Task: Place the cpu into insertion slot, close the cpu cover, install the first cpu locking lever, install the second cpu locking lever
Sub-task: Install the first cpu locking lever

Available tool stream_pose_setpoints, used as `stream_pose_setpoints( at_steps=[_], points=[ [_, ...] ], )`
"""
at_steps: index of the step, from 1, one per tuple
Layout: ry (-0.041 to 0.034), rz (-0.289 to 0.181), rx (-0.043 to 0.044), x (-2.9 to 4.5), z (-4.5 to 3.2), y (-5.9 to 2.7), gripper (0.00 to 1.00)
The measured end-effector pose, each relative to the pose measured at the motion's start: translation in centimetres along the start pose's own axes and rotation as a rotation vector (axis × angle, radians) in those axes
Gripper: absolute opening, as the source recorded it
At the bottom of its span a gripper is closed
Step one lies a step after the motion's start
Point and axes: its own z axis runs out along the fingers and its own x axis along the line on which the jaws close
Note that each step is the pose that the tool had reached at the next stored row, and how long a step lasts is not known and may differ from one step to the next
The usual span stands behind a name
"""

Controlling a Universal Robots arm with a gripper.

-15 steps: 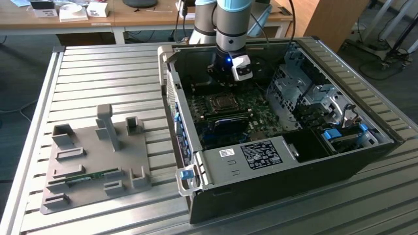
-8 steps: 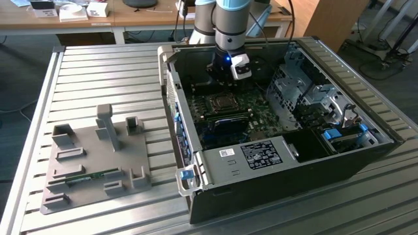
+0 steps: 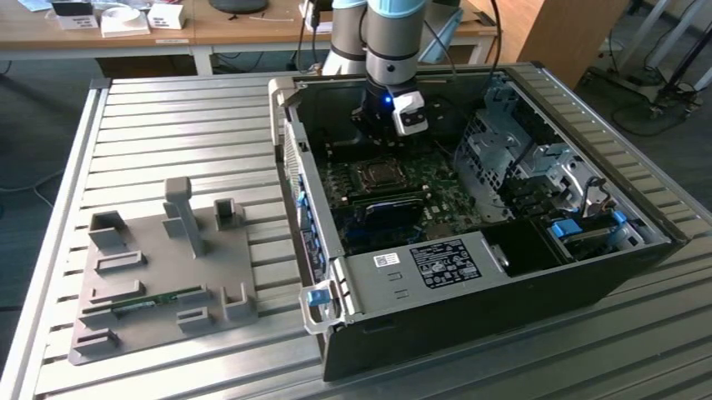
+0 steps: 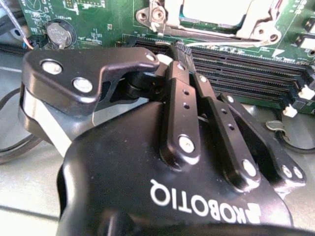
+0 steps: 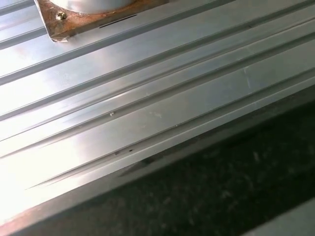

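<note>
Ribbed aluminium bench, open computer case [image 3: 468,208] lying on it.
Exterior view: arm reaches straight down into case; gripper [image 3: 384,125] hovers just beyond insertion slot [image 3: 378,173]. Second wrist view: fingers [image 4: 183,105] closed together, grasping nothing; cpu [image 4: 214,10] seated, cpu cover [image 4: 162,22] framing it. First wrist view: bare bench slats [image 5: 147,98].

Exterior view high over computer case [image 3: 478,208]; wrist views close.

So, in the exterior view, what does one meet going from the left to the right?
Grey fixture plate on the ribbed table → green circuit board with the insertion slot inside the open computer case → silver drive cage → blue parts.
</note>
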Motion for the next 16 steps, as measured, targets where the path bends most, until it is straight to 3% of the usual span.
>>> stream_pose_setpoints(
  at_steps=[16],
  points=[
    [-0.0156,-0.006,0.0313,0.01,0.53,-0.11,0.11]
  ],
)
